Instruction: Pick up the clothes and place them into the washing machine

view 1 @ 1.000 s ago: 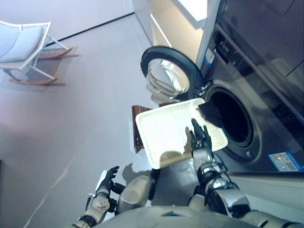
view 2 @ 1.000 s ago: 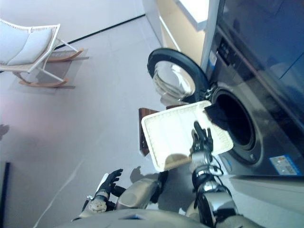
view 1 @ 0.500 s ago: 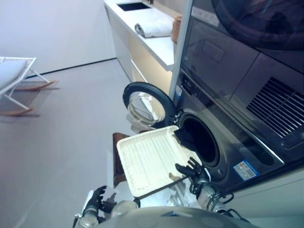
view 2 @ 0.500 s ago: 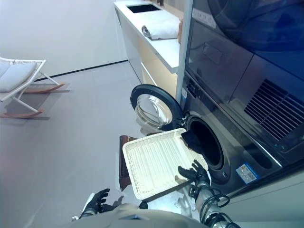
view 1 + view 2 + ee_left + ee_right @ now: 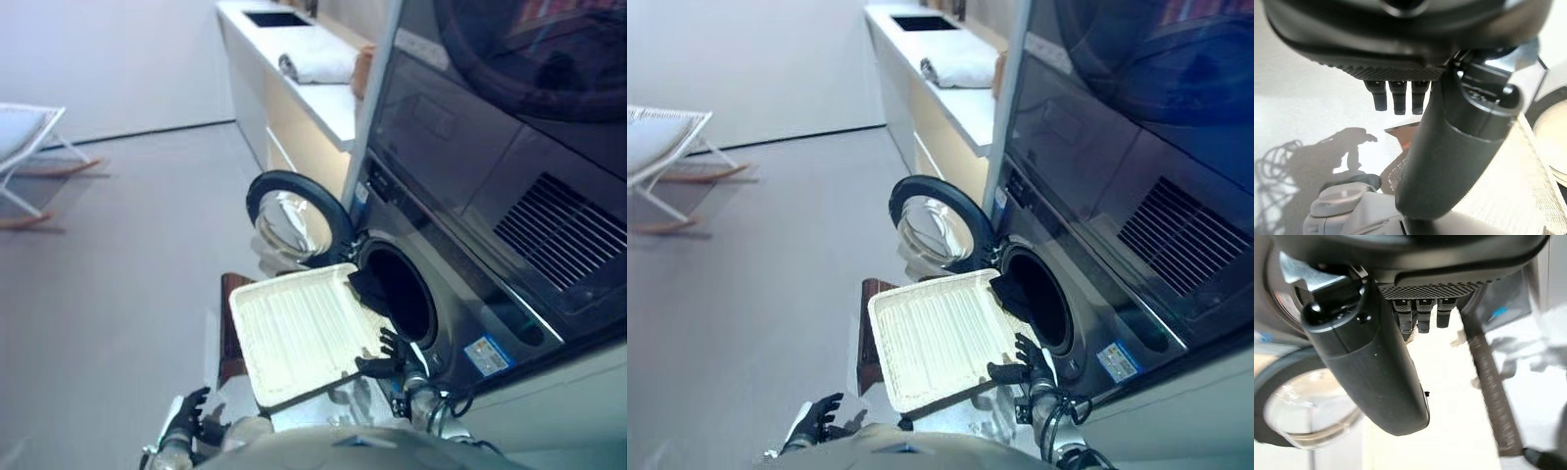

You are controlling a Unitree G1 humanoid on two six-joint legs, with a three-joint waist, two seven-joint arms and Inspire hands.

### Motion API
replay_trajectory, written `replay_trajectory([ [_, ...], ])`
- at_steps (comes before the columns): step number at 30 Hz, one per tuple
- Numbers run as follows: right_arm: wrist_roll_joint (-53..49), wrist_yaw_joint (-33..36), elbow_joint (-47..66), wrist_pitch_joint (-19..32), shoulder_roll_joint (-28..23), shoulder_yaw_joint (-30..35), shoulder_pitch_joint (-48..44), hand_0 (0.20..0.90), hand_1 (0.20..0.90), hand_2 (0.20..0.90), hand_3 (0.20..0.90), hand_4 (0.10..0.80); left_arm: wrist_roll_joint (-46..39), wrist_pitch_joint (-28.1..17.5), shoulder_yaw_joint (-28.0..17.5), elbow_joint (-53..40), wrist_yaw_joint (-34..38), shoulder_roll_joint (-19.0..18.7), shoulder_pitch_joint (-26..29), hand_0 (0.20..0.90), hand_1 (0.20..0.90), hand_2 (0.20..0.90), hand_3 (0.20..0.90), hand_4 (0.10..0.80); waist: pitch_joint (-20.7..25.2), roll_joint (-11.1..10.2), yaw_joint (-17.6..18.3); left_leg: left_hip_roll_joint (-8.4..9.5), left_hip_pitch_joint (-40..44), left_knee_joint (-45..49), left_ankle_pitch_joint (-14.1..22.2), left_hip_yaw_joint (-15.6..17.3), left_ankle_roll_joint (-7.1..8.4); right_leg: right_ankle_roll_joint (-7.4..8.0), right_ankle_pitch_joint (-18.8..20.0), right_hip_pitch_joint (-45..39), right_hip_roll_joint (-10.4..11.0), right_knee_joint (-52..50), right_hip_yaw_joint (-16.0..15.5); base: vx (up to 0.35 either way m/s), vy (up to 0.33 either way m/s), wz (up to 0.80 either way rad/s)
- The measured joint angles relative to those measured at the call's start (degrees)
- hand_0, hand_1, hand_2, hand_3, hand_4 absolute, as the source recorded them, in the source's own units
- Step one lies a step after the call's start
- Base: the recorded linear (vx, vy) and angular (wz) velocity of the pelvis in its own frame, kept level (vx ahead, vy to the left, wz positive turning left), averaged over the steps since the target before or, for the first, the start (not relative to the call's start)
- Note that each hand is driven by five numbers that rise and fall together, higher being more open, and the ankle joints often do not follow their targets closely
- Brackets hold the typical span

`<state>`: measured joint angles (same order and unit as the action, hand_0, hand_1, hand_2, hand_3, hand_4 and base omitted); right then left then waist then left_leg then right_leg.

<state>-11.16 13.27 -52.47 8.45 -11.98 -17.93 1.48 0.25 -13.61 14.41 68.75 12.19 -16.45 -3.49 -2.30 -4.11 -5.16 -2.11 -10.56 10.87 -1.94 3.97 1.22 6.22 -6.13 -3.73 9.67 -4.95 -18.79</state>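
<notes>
A dark garment [image 5: 368, 290] lies at the left rim of the washing machine's round opening [image 5: 400, 297], partly inside the drum. The round door [image 5: 294, 219] stands swung open to the left. A white ribbed basket [image 5: 299, 333] rests in front of the machine with nothing showing in it. My right hand [image 5: 385, 358] is open at the basket's near right corner, fingers spread, holding nothing. My left hand [image 5: 186, 418] hangs low by the floor, open and holding nothing; its wrist view shows its fingers [image 5: 1396, 98], the floor and part of the basket [image 5: 1528, 161].
A brown wooden stool [image 5: 231, 338] stands under the basket. A second dark machine [image 5: 509, 127] sits stacked above the washer. A counter [image 5: 294, 88] with a rolled towel [image 5: 315, 65] and a sink [image 5: 276, 18] runs behind. A white rocking chair [image 5: 22, 147] stands far left.
The camera has tilted up, so the counter and the upper machine now show. My right hand has slid from over the basket to its near right corner.
</notes>
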Motion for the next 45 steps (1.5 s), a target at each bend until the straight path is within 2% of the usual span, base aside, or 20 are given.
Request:
replay_trajectory([
  [1, 1.3, 0.44, -1.32, -0.98, -0.77, -0.21, -1.7, 0.9, 0.9, 0.9, 0.9, 0.8, -0.09, -0.07, -0.16, -0.47, -0.02, -0.21, 1.15, 0.9, 0.9, 0.9, 0.9, 0.8, -1.72, -0.4, -2.46, 0.39, 0.34, 0.73, 1.01, -0.11, 1.23, -0.08, -0.94, 2.23, 0.6, -2.59, 1.89, 0.134, -0.018, 0.15],
  [2, 2.15, 0.68, -3.15, -1.45, -1.04, -0.9, -3.93, 0.9, 0.9, 0.9, 0.9, 0.8, -0.12, 0.08, -0.22, -0.89, 0.12, -0.23, -0.57, 0.9, 0.9, 0.9, 0.9, 0.8, -1.87, -0.34, -4.2, 1.82, 0.75, 0.49, 1.92, -3.46, 0.61, -0.14, -0.84, 3.88, 0.42, -3.2, 4.41, 0.232, -0.036, -0.87],
  [6, 3.63, 2.13, -7.34, -2.82, -2.36, 0.74, -7.19, 0.9, 0.9, 0.9, 0.9, 0.8, -0.02, 1.17, 2.12, -0.62, -1.99, -1.47, 0.83, 0.9, 0.9, 0.9, 0.9, 0.8, -4.11, -0.33, -1.29, 6.31, -0.03, 1.28, 1.67, -9.62, -2.12, 1.32, -2.78, 2.04, 1.77, -8.69, 1.27, 0.096, -0.018, 0.77],
  [7, 4.24, 2.53, -7.42, -3.43, -2.73, 0.68, -9.51, 0.9, 0.9, 0.9, 0.9, 0.8, -0.03, 1.06, 2.16, -1.39, -2.34, -1.66, 1.09, 0.9, 0.9, 0.9, 0.9, 0.8, -5.28, 0.33, -1.24, 5.54, -0.1, 1.47, 1.18, -10.01, -2.54, 1.09, -2.53, 6.52, 1.5, -16.09, 5.15, 0.046, -0.042, 0.43],
  [9, 6.36, 2.69, -7.36, -3.25, -2.3, -0.96, -13.41, 0.9, 0.9, 0.9, 0.9, 0.8, 0.15, 1.57, 2.09, -1.32, -3.22, -3.48, 1.25, 0.9, 0.9, 0.9, 0.9, 0.8, -6.88, 0.14, -0.07, 4.83, 0.17, 0.69, 0.77, -11.41, -2.74, 1.14, -3.79, 11.43, -3.25, -21.55, 16.77, 0.138, -0.208, 0.1],
  [11, 8.91, 3.5, -7.46, -3.42, -3.22, -0.93, -15.09, 0.9, 0.9, 0.9, 0.9, 0.8, 0.2, 1.8, 1.98, -0.61, -2.92, -3.14, 2.43, 0.9, 0.9, 0.9, 0.9, 0.8, -7.29, 0.76, 0.12, 5.0, 0.27, 0.5, 0.91, -13.73, -2.6, -1.59, -5.03, 12.77, -3.92, -20.69, 18.64, 0.172, -0.352, 0.44],
  [14, 13.58, 4.45, -8.01, -3.83, -4.99, -1.64, -16.34, 0.9, 0.9, 0.9, 0.9, 0.8, 0.11, 0.89, 1.74, -2.35, -2.25, -1.39, 3.93, 0.9, 0.9, 0.9, 0.9, 0.8, -7.24, 2.52, 0.25, 4.66, -0.68, 0.52, 0.76, -13.48, -1.85, -1.37, -4.66, 11.15, 3.2, -11.26, 15.61, 0.077, -0.371, 0.63],
  [15, 15.21, 4.44, -8.68, -4.37, -4.84, -2.63, -17.36, 0.9, 0.9, 0.9, 0.9, 0.8, -0.14, 0.55, 1.65, -3.24, -2.0, -1.38, 4.37, 0.9, 0.9, 0.9, 0.9, 0.8, -7.41, 2.29, -0.49, 3.91, -1.03, 0.07, 0.39, -12.97, -1.0, -0.59, -4.15, 11.44, 6.0, -8.11, 15.04, 0.061, -0.365, 0.15],
  [16, 17.18, 4.36, -10.13, -5.14, -4.31, -4.02, -19.58, 0.9, 0.9, 0.9, 0.9, 0.8, -0.53, 0.51, 1.52, -3.14, -1.23, -0.69, 4.77, 0.9, 0.9, 0.9, 0.9, 0.8, -7.43, 2.07, -1.5, 3.02, -1.18, -0.32, 0.64, -12.34, 0.11, 2.06, -2.52, 12.61, 7.94, -5.56, 13.21, 0.115, -0.335, -0.27],
  [19, 20.69, 4.75, -11.71, -5.12, -4.0, -6.78, -21.32, 0.9, 0.9, 0.9, 0.9, 0.8, -1.55, 1.01, 1.56, -3.21, -0.07, -1.13, 4.88, 0.9, 0.9, 0.9, 0.9, 0.8, -8.06, 2.23, -0.99, 1.3, -1.06, -2.01, -0.64, -16.41, 4.01, 6.2, 4.03, 8.4, 6.55, 2.48, 13.48, 0.091, -0.315, 0.57],
  [20, 21.43, 5.08, -13.07, -5.89, -4.44, -6.73, -20.67, 0.9, 0.9, 0.9, 0.9, 0.8, -1.66, 0.86, 1.69, -3.65, 0.39, -0.86, 5.94, 0.9, 0.9, 0.9, 0.9, 0.8, -8.05, 2.02, -0.39, 0.11, -1.29, -2.8, -0.63, -17.9, 4.58, 4.99, 6.51, 8.18, 5.01, 1.67, 13.04, -0.052, -0.345, 1.41],
  [22, 24.0, 6.1, -14.92, -7.34, -5.44, -7.81, -19.98, 0.9, 0.9, 0.9, 0.9, 0.8, -2.61, -0.39, 2.84, -6.08, 1.16, -0.44, 5.53, 0.9, 0.9, 0.9, 0.9, 0.8, -7.53, 3.74, -1.07, -5.53, -1.8, -8.4, -0.04, -18.0, 2.69, 2.09, 4.65, 8.28, -0.05, -0.96, 9.26, -0.184, -0.277, 1.28],
  [23, 25.08, 7.19, -15.46, -7.63, -6.18, -8.08, -20.19, 0.9, 0.9, 0.9, 0.9, 0.8, -2.61, -0.45, 4.34, -6.63, 1.39, -0.66, 6.49, 0.9, 0.9, 0.9, 0.9, 0.8, -7.92, 2.88, 0.01, -6.41, -3.87, -7.27, -0.07, -16.69, 2.07, 0.8, 4.28, 9.17, 0.0, -0.71, 5.64, -0.278, -0.004, 1.3],
  [25, 27.4, 7.81, -15.87, -8.46, -8.16, -9.17, -21.6, 0.9, 0.9, 0.9, 0.9, 0.8, -2.98, -0.28, 6.18, -7.28, 1.53, 0.29, 6.55, 0.9, 0.9, 0.9, 0.9, 0.8, -7.91, 2.39, 0.38, -4.37, -4.92, -6.06, -1.1, -11.7, 3.02, -0.04, 4.75, 12.97, -0.3, -1.37, 4.58, -0.323, 0.09, 0.48],
  [26, 30.22, 8.25, -17.18, -9.26, -7.49, -12.69, -25.58, 0.9, 0.9, 0.9, 0.9, 0.8, -3.62, -0.37, 6.69, -7.12, 2.12, 0.47, 5.38, 0.9, 0.9, 0.9, 0.9, 0.8, -8.12, 2.17, -0.39, -3.35, -3.41, -7.81, -3.11, -9.38, 5.17, -0.29, 5.13, 16.76, -0.71, -2.24, 7.6, -0.284, 0.036, -0.97],
  [27, 32.17, 9.22, -17.21, -9.94, -7.02, -14.54, -29.6, 0.9, 0.9, 0.9, 0.9, 0.8, -4.25, -0.51, 6.39, -8.25, 2.75, 0.44, 5.65, 0.9, 0.9, 0.9, 0.9, 0.8, -9.18, 1.65, -1.15, -3.35, -3.99, -8.33, -2.89, -9.49, 5.53, -0.78, 6.56, 20.09, -0.95, -2.68, 11.12, -0.16, 0.018, -1.35],
  [29, 34.52, 10.51, -18.21, -9.49, -8.77, -15.77, -36.62, 0.9, 0.9, 0.9, 0.9, 0.8, -4.73, -0.54, 7.27, -10.39, 2.82, 0.51, 8.54, 0.9, 0.9, 0.9, 0.9, 0.8, -12.5, 3.92, -0.51, -3.02, -8.95, -4.17, -2.12, -9.65, 5.91, -0.99, 8.87, 21.92, -0.91, -1.24, 11.65, -0.027, 0.054, -0.45],
  [31, 35.42, 10.92, -20.08, -10.71, -12.03, -16.66, -39.85, 0.9, 0.9, 0.9, 0.9, 0.8, -4.85, -1.65, 8.88, -10.85, 2.71, 0.75, 11.32, 0.9, 0.9, 0.9, 0.9, 0.8, -13.44, 5.7, -0.62, -2.56, -10.95, -4.02, -2.28, -9.66, 5.02, -0.68, 9.17, 23.22, -0.81, -1.35, 10.26, -0.03, 0.05, 0.31],
  [39, 37.85, 14.23, -23.08, -12.55, -19.27, -16.66, -50.46, 0.9, 0.9, 0.9, 0.9, 0.8, -7.6, -2.21, 8.8, -11.28, 5.65, -0.44, 14.66, 0.9, 0.9, 0.9, 0.9, 0.8, -18.83, 5.98, -2.05, 0.2, -17.6, -4.19, -4.5, -8.35, 3.29, 0.85, 11.85, 30.39, 1.74, -0.28, 12.21, 0.0, 0.007, -0.02],
  [45, 38.34, 14.29, -24.27, -12.92, -20.74, -19.07, -56.5, 0.9, 0.9, 0.9, 0.9, 0.8, -9.65, -2.22, 8.88, -12.87, 7.33, -0.43, 18.42, 0.9, 0.9, 0.9, 0.9, 0.8, -22.37, 6.31, -3.08, 0.33, -22.76, -3.25, -4.78, -8.38, 3.16, 0.95, 12.57, 35.21, 1.85, -0.67, 12.49, -0.035, -0.028, -0.01],
])
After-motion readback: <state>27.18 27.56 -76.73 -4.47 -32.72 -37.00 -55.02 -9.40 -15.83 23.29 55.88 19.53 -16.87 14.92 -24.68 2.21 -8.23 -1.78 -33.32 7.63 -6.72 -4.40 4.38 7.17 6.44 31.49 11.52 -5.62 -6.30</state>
